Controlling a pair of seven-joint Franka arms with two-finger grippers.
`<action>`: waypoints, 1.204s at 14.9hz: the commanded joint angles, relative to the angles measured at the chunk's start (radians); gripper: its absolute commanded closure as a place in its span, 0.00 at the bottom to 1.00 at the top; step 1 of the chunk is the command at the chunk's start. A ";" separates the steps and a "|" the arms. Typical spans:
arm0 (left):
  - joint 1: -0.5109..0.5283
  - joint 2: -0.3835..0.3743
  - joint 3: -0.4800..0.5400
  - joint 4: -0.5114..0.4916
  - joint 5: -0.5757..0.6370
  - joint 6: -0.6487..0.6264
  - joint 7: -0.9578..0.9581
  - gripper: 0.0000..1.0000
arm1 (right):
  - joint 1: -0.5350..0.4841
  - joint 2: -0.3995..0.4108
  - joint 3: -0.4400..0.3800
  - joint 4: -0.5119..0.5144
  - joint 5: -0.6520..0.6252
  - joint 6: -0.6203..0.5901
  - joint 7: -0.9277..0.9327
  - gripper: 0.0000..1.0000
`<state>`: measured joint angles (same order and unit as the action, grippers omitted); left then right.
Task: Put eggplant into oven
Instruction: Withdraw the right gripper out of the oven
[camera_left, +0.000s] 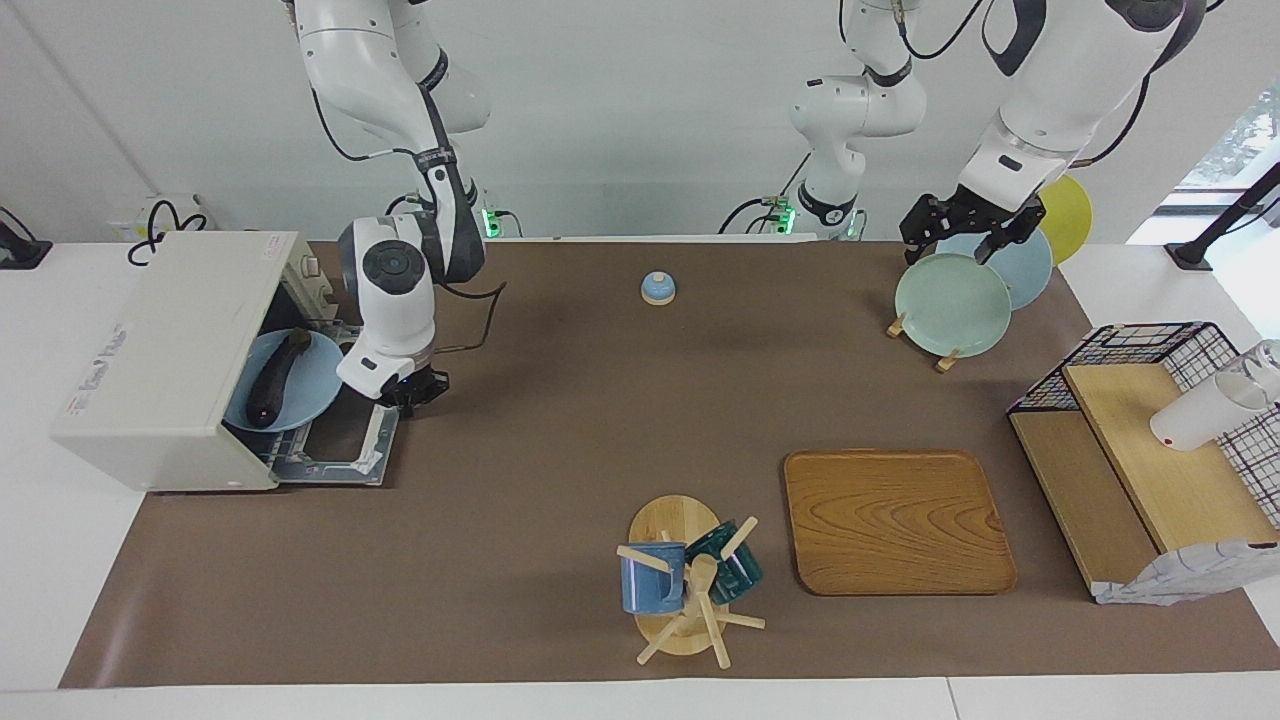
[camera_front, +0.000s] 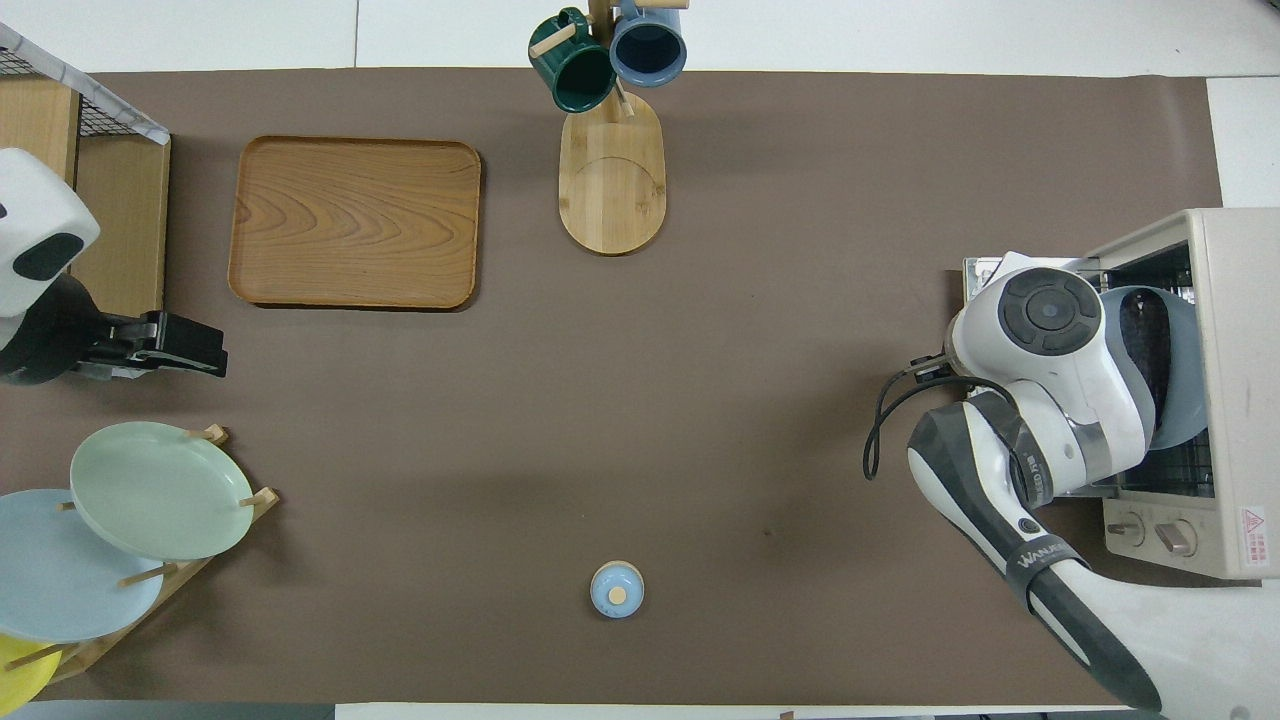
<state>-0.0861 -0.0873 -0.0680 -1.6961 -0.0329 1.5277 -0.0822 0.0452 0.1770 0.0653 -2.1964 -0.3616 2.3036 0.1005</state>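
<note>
The dark purple eggplant (camera_left: 277, 378) lies on a pale blue plate (camera_left: 312, 402) inside the cream-white oven (camera_left: 170, 350) at the right arm's end of the table. The oven's door (camera_left: 345, 440) is folded down open. My right gripper (camera_left: 415, 390) hangs low just outside the door's edge, apart from the plate. In the overhead view the right arm's wrist covers that gripper; the eggplant (camera_front: 1146, 340) and plate (camera_front: 1186, 400) show inside the oven (camera_front: 1242, 350). My left gripper (camera_left: 955, 240) waits, open and empty, beside the plate rack.
A plate rack (camera_left: 952, 303) with green, blue and yellow plates stands near the left arm. A small blue bell (camera_left: 658, 288), a wooden tray (camera_left: 895, 520), a mug tree (camera_left: 685, 580) with two mugs, and a wire basket (camera_left: 1150, 450) holding a white cup (camera_left: 1200, 415) are also here.
</note>
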 joint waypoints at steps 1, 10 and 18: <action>0.006 -0.002 -0.001 0.012 0.021 -0.023 -0.005 0.00 | -0.021 -0.036 0.005 0.021 -0.057 -0.074 -0.089 1.00; 0.009 -0.002 -0.001 0.012 0.021 -0.020 -0.005 0.00 | -0.138 -0.135 0.001 0.202 -0.039 -0.368 -0.435 1.00; 0.009 -0.002 -0.001 0.012 0.021 -0.021 -0.004 0.00 | -0.222 -0.172 0.004 0.367 0.204 -0.580 -0.567 1.00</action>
<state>-0.0841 -0.0873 -0.0632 -1.6961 -0.0328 1.5275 -0.0822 -0.1689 -0.0045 0.0590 -1.9485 -0.2693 1.8546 -0.4549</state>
